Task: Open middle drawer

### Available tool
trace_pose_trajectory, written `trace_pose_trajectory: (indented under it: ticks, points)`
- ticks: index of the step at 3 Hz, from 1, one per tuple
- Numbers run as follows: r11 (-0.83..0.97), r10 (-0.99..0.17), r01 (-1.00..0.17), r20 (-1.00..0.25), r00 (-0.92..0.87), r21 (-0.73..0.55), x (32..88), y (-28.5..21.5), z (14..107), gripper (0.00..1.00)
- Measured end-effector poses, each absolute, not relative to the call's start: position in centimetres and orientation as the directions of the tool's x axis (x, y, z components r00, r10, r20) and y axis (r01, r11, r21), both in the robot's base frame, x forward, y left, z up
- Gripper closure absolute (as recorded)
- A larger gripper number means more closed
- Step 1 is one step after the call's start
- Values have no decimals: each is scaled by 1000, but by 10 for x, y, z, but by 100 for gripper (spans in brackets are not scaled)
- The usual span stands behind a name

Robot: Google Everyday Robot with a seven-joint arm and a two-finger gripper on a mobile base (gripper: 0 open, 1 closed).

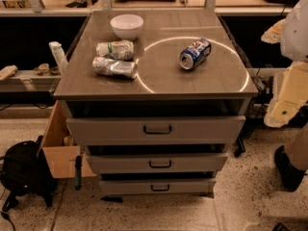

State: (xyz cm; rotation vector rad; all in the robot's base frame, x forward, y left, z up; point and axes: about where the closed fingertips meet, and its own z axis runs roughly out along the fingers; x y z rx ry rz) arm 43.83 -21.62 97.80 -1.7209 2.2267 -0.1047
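The middle drawer (156, 163) is the second of three light-grey drawers in the cabinet, with a small dark bar handle (160, 164) at its centre. Its front stands a little behind the taller top drawer (156, 129) and a little ahead of the lowest drawer (156, 187). A dark gap shows above it. Its inside is hidden. White and cream parts of my arm (293, 32) show at the right edge, well away from the drawers. My gripper is partly in view.
On the cabinet top (159, 81) are a white bowl (127, 25), two crushed cans (115, 49) (114, 67) and a blue can (195, 53) on its side. A cardboard box (60, 150) and black backpack (21, 172) sit at the left. A person's shoe (288, 167) is at the right.
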Motion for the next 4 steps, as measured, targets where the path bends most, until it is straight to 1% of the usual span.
trace_pose_trajectory:
  ticks: [1,2,3,4]
  points:
    - [270,-953,-929,-209,-220,-253,438,-216,978,0]
    - [235,-960,-936,-212,-182,-261,440,-215,976,0]
    - [167,-972,-948,-208,-112,-270,441,-214,971,0]
    - [16,-979,-963,-201,40,-269,436,-211,954,0]
